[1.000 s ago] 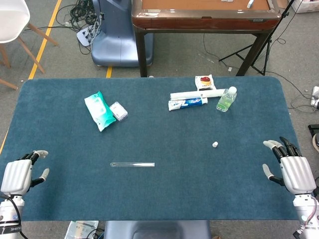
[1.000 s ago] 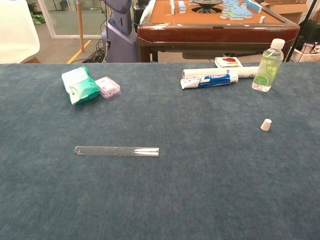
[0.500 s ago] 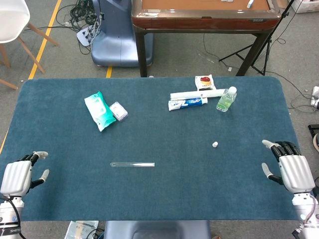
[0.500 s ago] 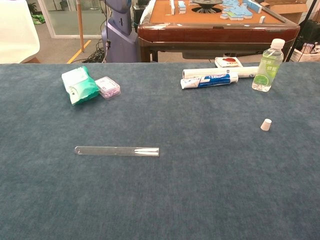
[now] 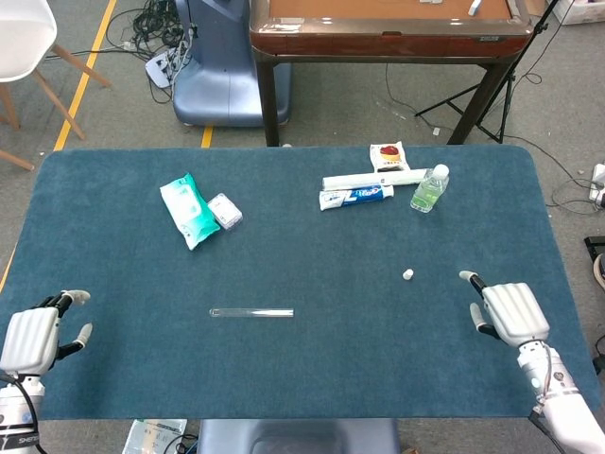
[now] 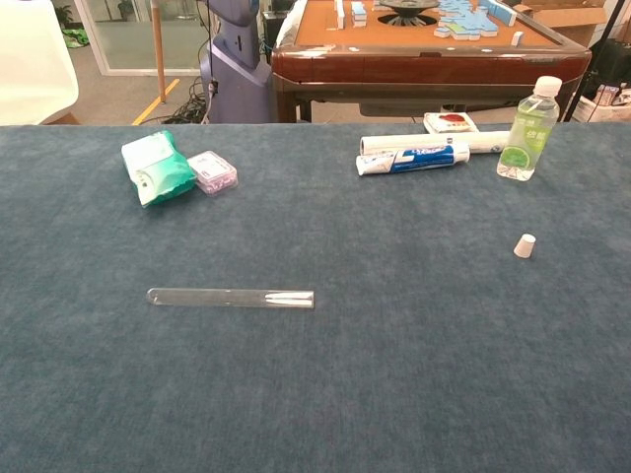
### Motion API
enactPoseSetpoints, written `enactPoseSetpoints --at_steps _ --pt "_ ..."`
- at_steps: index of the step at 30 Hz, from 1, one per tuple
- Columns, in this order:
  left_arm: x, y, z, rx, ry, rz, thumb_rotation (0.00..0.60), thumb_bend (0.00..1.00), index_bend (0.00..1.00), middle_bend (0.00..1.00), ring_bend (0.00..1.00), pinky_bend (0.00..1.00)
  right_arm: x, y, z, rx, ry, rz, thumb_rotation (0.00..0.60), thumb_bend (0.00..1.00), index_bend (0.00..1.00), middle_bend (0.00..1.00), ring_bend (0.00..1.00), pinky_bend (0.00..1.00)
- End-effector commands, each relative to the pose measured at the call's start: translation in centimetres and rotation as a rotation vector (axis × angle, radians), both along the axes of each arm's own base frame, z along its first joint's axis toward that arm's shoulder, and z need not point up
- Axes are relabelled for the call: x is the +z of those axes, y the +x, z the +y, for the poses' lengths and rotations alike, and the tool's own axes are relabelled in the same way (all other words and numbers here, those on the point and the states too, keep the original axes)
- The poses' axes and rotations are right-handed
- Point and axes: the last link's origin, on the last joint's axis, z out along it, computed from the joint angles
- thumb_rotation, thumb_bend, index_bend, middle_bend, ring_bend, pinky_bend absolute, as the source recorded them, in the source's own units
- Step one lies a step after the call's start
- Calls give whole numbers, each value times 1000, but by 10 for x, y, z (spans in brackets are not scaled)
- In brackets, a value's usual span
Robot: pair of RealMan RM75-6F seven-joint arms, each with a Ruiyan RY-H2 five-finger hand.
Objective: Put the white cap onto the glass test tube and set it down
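So we had the glass test tube (image 5: 251, 312) lying flat on the blue table mat (image 5: 312, 236), roughly mid-table toward the near edge, with nothing touching it. The white cap (image 5: 407, 275) sat by itself well off to the right of the tube, standing on the mat and not on the tube.

Our right hand (image 5: 508, 312) was over the mat near the right side, right of the cap and clear of it, holding nothing. We saw mostly the back of it, with its fingers pointing toward the cap, and the two fingertips we could see were a clear gap apart. Our left hand (image 5: 36, 337) was down at the near left corner, well away from the tube, empty, fingers loosely spread. Neither hand showed up in the chest view.

Along the far side we had a green wipes pack (image 5: 189, 210) with a small purple-patterned packet (image 5: 225, 211) just beside it, and further right a toothpaste tube (image 5: 356, 197), a white box (image 5: 373, 179), and a small clear bottle (image 5: 429, 188).
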Motion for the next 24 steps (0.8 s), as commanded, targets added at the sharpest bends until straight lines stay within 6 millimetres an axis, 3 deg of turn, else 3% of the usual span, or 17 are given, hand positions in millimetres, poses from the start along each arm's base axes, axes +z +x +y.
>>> enactPoseSetpoints --at_steps 1,4,14,24 --pt "0 0 0 1 0 0 600 293 361 387 382 497 -26 6 -23 -53 113 53 600 654 208 1000 1000 1000" --pt "1 -1 -2 3 3 1 600 293 361 387 382 497 -39 6 -30 -77 149 64 600 695 208 1000 1000 1000" --pt "0 0 -3 0 3 -6 600 293 361 387 382 497 -79 -1 -54 -164 225 76 599 697 208 1000 1000 1000" --pt "-1 -1 -3 4 2 -6 600 293 361 387 382 497 -95 1 -75 -174 223 74 599 697 208 1000 1000 1000"
